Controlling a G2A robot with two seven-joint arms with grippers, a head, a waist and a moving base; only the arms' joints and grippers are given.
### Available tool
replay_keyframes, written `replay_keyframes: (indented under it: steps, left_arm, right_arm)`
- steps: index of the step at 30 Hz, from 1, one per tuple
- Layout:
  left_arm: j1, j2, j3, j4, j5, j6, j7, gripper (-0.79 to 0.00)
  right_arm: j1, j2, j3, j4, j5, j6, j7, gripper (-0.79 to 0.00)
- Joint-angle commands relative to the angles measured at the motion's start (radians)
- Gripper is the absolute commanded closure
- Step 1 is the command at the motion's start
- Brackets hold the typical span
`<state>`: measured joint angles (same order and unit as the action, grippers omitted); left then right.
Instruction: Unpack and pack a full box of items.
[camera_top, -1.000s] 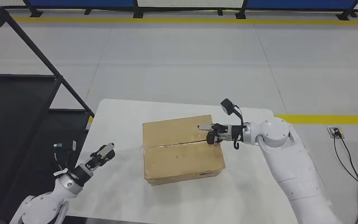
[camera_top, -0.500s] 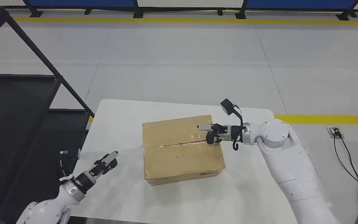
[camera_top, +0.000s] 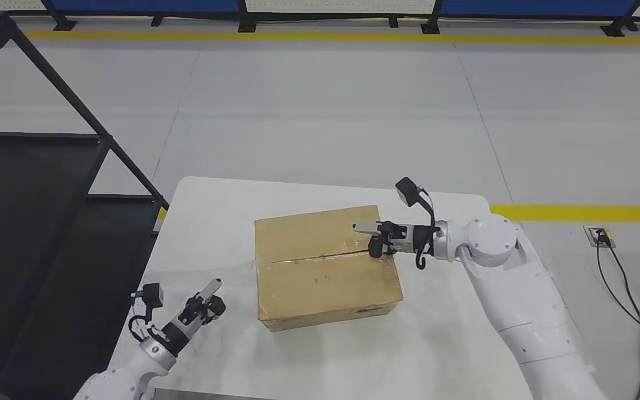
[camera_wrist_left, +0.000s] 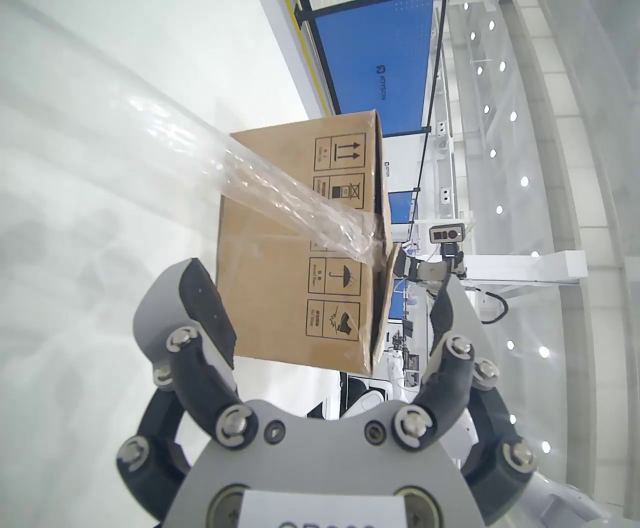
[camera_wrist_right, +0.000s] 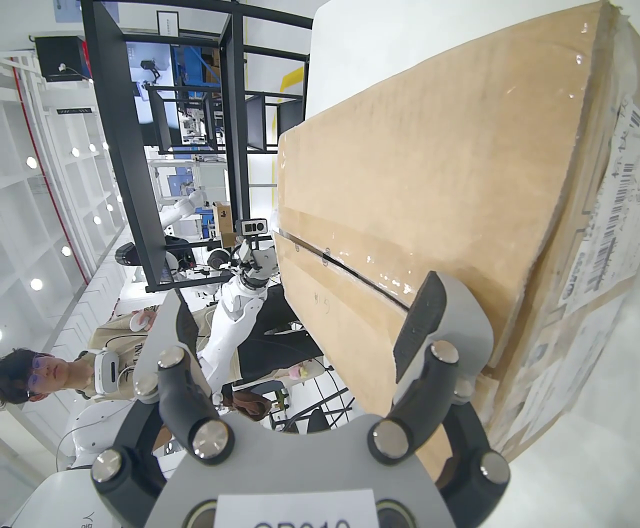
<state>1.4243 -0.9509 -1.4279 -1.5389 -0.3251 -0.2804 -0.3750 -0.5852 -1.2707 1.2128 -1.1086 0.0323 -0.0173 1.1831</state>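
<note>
The cardboard box stands shut on the white table, with its top flaps meeting at a central seam. A clear tape strip is peeled from the seam's end on the box's left side and stretched past the left gripper. That gripper's jaws are spread and nothing is pinched between them. At the seam's other end the right gripper is held with jaws spread and one finger over the box top.

Untaping is judged the step in hand. The strip should be pulled low along the seam while the box is steadied, or the box may be dragged.

A printed label is stuck on the box's right end. A black frame stands well off the box's left side.
</note>
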Motion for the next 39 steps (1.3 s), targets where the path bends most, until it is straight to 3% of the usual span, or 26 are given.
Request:
replay_keyframes:
  steps: [1, 9, 17, 23, 39]
  left_arm:
    - [-0.04, -0.011, 0.032, 0.037, -0.043, 0.024, 0.021, -0.785]
    - [-0.229, -0.061, 0.133, 0.236, -0.24, 0.077, 0.072, -0.785]
    - [-0.307, -0.094, 0.143, 0.353, -0.359, -0.009, 0.113, -0.785]
    - [-0.262, -0.09, 0.082, 0.298, -0.306, -0.087, 0.156, -0.785]
    - [0.0, -0.091, -0.058, -0.033, -0.115, -0.143, 0.393, -0.785]
  right_arm:
    - [0.002, 0.001, -0.003, 0.001, 0.001, 0.002, 0.0, -0.785]
    - [0.005, 0.008, -0.01, -0.007, 0.007, 0.009, 0.002, -0.785]
    - [0.008, 0.015, -0.017, -0.009, 0.011, 0.018, 0.002, -0.785]
    - [0.012, 0.019, -0.016, 0.009, 0.025, 0.024, -0.019, -0.785]
    - [0.048, 0.01, -0.062, 0.073, 0.074, 0.006, -0.086, -0.785]
